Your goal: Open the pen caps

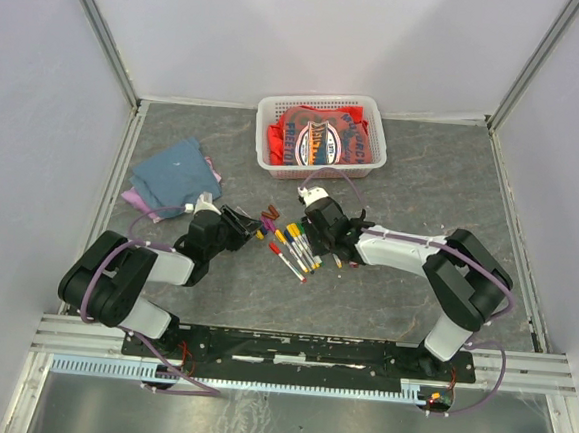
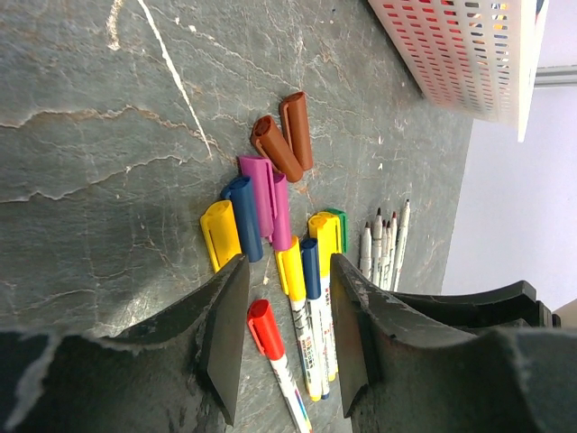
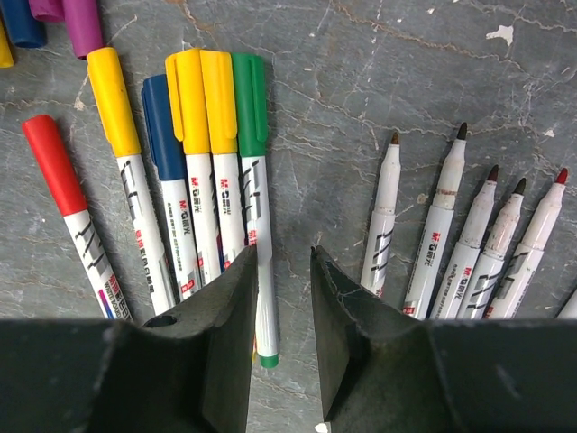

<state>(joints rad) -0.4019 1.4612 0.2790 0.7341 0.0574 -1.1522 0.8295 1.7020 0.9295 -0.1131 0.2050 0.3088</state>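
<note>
Midway between the grey table's (image 1: 452, 189) near and far edges lie six capped white-barrelled marker pens (image 3: 207, 180), at least five uncapped pens (image 3: 440, 225) and six loose coloured plastic caps (image 2: 255, 189). The left gripper (image 2: 288, 298) and right gripper (image 3: 281, 271) hang half-open and empty just over them.

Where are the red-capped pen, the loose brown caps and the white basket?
red-capped pen (image 3: 86, 242), right wrist view, on the white barrel just below the cap.
brown caps (image 2: 278, 150), left wrist view, on the middle of the left cap.
white basket (image 2: 460, 54), left wrist view, on the slotted side wall.
</note>
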